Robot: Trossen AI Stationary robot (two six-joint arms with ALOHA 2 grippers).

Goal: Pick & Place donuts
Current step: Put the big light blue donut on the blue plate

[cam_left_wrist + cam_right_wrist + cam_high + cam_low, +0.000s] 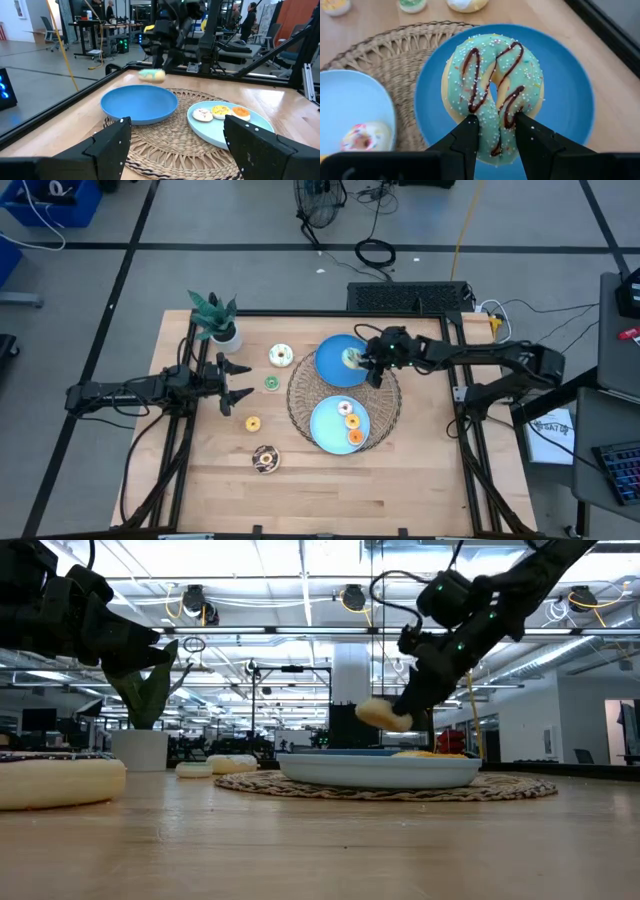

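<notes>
holding the teal donut (492, 95) above the dark blue plate (570, 100), my right jaws (495, 131) pinched its rim; my left jaws (240, 381) waited spread over the table (400, 480).

Seen from above: wooden tabletop (400, 480) carrying a round woven mat (300, 405) with two blue plates. Right tool (362, 362) over the darker plate (330, 365), clamped on a teal donut (352, 358). Three donuts on the lighter plate (325, 430). Left tool (240, 380) spread wide near a green donut (271, 383).
</notes>
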